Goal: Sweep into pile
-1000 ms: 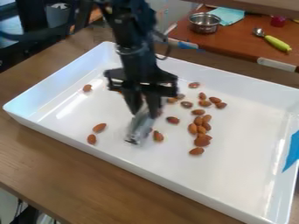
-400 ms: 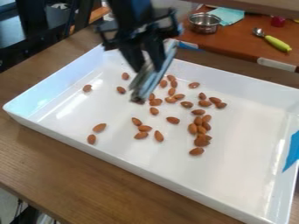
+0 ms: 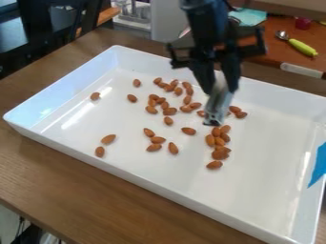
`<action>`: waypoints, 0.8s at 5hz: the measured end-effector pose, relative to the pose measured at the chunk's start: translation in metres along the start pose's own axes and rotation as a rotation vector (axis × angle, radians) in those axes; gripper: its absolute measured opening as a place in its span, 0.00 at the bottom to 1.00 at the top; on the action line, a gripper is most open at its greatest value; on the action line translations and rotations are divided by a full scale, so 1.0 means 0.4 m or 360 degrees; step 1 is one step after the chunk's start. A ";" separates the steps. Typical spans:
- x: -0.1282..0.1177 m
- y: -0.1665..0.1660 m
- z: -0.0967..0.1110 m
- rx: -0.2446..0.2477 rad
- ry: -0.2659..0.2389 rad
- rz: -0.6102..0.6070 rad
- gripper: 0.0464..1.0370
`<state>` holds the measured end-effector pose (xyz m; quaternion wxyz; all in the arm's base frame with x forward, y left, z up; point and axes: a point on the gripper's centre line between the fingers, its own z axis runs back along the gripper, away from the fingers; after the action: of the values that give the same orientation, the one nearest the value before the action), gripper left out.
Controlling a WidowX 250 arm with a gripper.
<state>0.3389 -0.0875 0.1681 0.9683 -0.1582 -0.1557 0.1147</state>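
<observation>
Claw (image 3: 221, 90) above scattered brown almonds (image 3: 214, 165)

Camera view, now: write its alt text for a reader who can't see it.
A black pincer holds a silvery tool over a white rectangular tray on a brown wooden table. Brown almonds lie in the tray in loose clusters, with a few strays.

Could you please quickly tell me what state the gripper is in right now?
Gripper: closed on a silvery tool that points down, its lower end by the almonds.
</observation>
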 end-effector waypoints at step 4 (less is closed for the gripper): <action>-0.005 -0.061 -0.145 0.0019 -0.0008 -0.0003 0.28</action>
<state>0.3608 -0.1264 0.1236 0.9690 -0.1519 -0.1575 0.1149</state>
